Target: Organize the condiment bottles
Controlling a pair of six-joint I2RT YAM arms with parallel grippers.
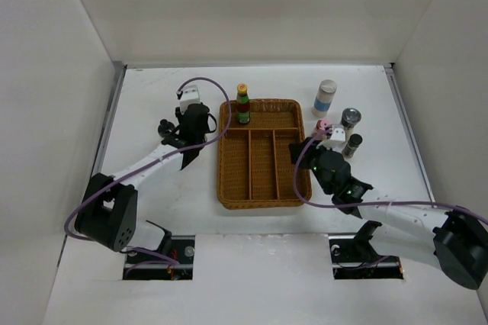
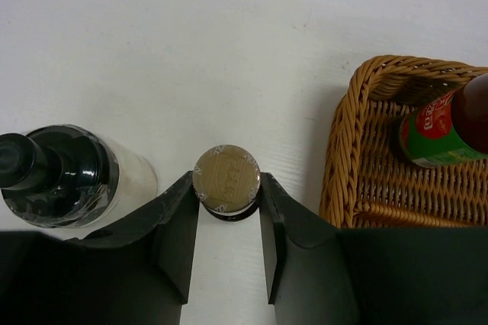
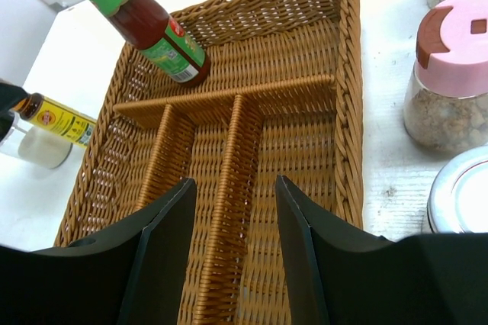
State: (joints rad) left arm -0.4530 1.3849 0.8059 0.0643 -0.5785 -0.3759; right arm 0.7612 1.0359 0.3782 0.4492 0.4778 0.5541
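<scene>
Gold-capped bottle (image 2: 226,176), left of the wicker tray (image 2: 339,159), is pinched only at the tips of your left gripper (image 2: 226,188) and may slip; right gripper (image 3: 235,182) gapes empty

The left gripper (image 2: 226,188) pinches a gold-capped bottle (image 2: 226,178).

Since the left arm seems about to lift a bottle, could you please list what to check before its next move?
1. Gold-capped bottle centred between the fingers of the left pincer: ok.
2. Firm grip on it: cannot tell.
3. Black-capped bottle clear of that pincer: not ok, close beside it.
4. Wicker tray narrow compartments free: ok.
5. Green-labelled bottle upright in the wide compartment: ok.
6. Right pincer clear of the tray: not ok, it hangs open over it.
</scene>
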